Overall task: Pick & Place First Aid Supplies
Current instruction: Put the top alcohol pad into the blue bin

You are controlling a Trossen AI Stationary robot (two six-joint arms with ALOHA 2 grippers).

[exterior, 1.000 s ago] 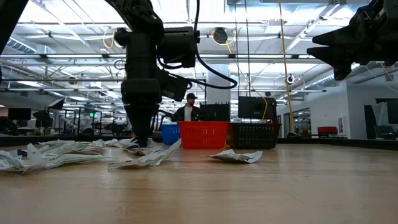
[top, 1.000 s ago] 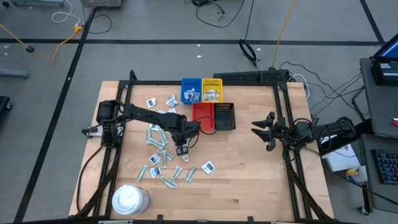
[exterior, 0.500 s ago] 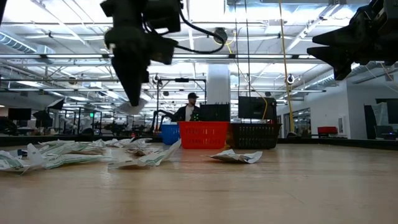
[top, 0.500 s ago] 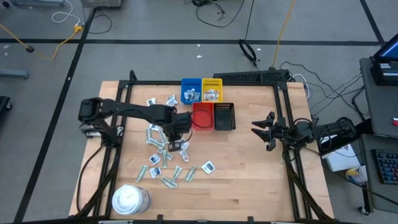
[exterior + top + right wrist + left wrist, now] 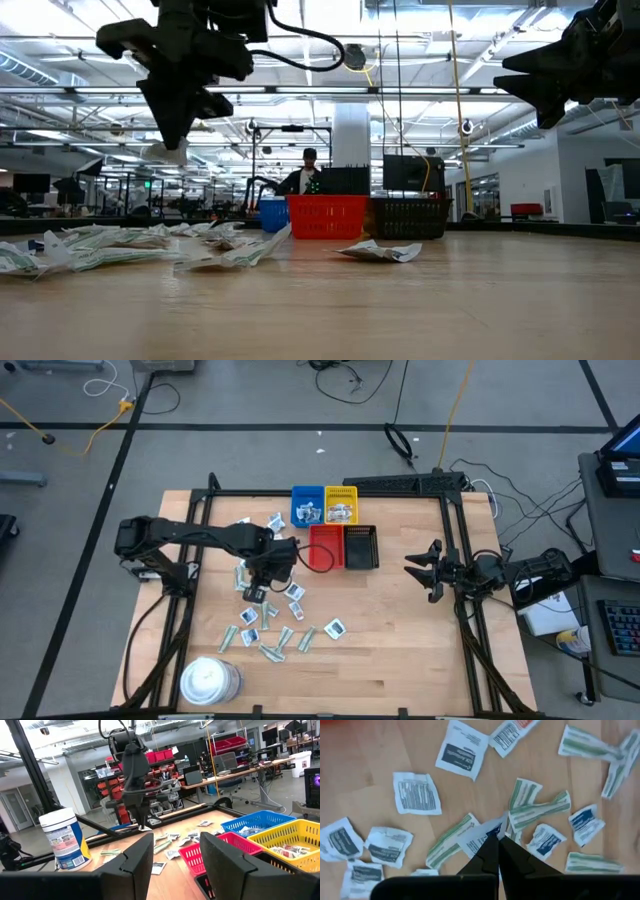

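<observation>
Several small first aid packets (image 5: 272,622), white squares and pale green strips, lie flat and scattered over the left half of the wooden table (image 5: 400,650). My left gripper (image 5: 256,588) hangs above them, pointing down and shut on one white packet with blue print (image 5: 476,839), which also shows below the fingertips in the low view (image 5: 165,153). My right gripper (image 5: 425,570) waits open at the table's right side, level and well above the wood, with nothing between its fingers (image 5: 172,862). My left gripper pinches the white packet by one edge (image 5: 491,828) between its two fingertips. The fingers come from above, pointing down. The packet hangs just under the tips (image 5: 165,153), lifted clear of the table and of the other packets.
A blue tray (image 5: 306,505) and a yellow tray (image 5: 341,503) stand at the far edge, both with packets inside; a red tray (image 5: 325,547) and a black tray (image 5: 361,546) stand just nearer. A round white tub (image 5: 208,680) sits at the near left. Bare wood lies to the right.
My left gripper has risen from the heap with the white packet and gone toward the table's left edge, rolling about its own axis as it rose. The packet has come clear of the table; the other packets lie as before.
</observation>
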